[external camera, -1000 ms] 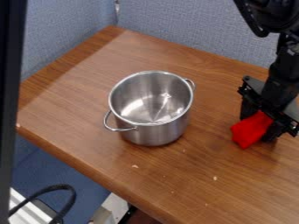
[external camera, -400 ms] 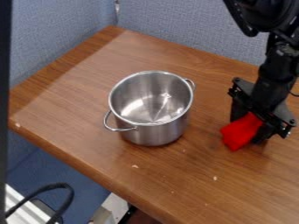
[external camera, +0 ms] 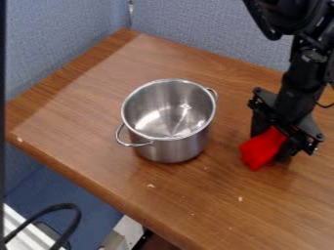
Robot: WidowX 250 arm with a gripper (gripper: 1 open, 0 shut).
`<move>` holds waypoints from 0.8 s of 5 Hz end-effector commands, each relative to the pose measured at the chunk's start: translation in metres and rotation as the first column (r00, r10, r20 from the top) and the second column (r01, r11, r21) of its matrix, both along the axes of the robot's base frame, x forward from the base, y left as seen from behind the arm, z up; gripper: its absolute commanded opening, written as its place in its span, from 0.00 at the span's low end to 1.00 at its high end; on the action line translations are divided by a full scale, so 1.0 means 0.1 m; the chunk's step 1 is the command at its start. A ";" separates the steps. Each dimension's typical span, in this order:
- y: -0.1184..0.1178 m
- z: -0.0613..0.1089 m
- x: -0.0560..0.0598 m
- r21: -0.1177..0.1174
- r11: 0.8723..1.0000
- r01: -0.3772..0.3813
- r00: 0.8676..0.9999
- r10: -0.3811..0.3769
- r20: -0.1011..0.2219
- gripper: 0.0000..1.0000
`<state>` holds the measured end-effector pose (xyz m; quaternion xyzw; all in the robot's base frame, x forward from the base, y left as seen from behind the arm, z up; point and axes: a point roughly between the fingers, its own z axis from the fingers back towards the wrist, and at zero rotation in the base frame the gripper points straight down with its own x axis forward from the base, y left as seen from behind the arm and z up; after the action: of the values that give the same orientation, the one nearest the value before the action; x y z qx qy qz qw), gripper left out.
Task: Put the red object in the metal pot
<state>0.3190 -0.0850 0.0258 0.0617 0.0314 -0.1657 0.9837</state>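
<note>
The metal pot (external camera: 170,118) stands upright on the wooden table (external camera: 78,93), shiny and with nothing inside, one loop handle facing the front left. To its right my black gripper (external camera: 271,143) points straight down and is shut on the red object (external camera: 261,151), a bright red block. Only the block's lower end shows below the fingers. It hangs close over the tabletop, a short gap right of the pot; whether it touches the wood I cannot tell.
A blue-grey wall (external camera: 196,24) runs behind the table. The table's front edge (external camera: 117,190) drops off toward the floor, where a dark cable (external camera: 46,227) lies. A dark post (external camera: 6,59) fills the left border.
The gripper and the red block have shifted slightly left toward the pot. The pot has stayed put.
</note>
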 end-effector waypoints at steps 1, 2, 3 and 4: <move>0.06 0.22 0.04 -0.016 1.000 -0.015 0.999 0.016 0.051 0.00; 0.09 0.27 0.03 -0.017 1.000 -0.022 0.998 0.022 0.053 0.00; 0.11 0.31 0.02 -0.015 0.999 -0.030 0.998 0.031 0.055 0.00; 0.14 0.37 0.01 -0.012 0.999 -0.036 0.998 0.037 0.055 0.00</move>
<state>0.3116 -0.0760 0.0362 0.0626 0.0444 -0.1558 0.9848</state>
